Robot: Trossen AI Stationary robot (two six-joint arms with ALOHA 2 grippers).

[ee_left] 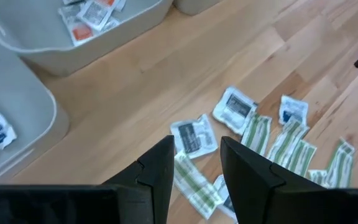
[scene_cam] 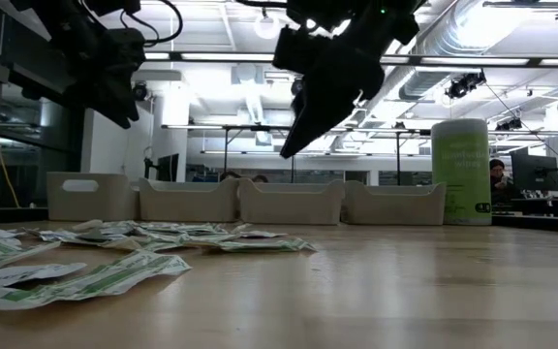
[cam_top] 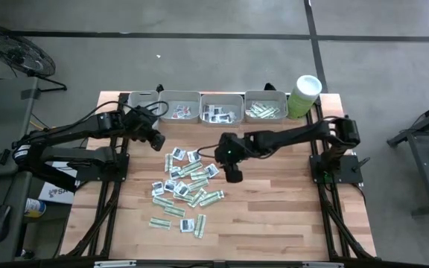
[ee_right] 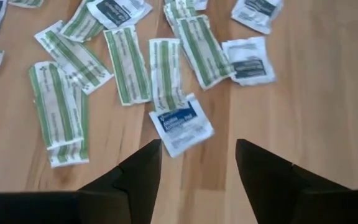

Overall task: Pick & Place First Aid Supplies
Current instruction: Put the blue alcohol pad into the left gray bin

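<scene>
The first aid supplies lie loose in a flat heap on the wooden table: green-striped strips and squarish white sachets. My right gripper hangs open above the heap's right edge, tipped downward and clear of the table, with nothing between its fingers. A blue-marked white sachet lies on the table just beyond its fingertips. My left gripper stands open in the air near the heap's far left, also with nothing in it.
Several grey trays stand in a row along the table's far edge, some with sachets inside. A pale green tub with a white lid stands to their right. Bare wood lies right of the heap and toward the near edge.
</scene>
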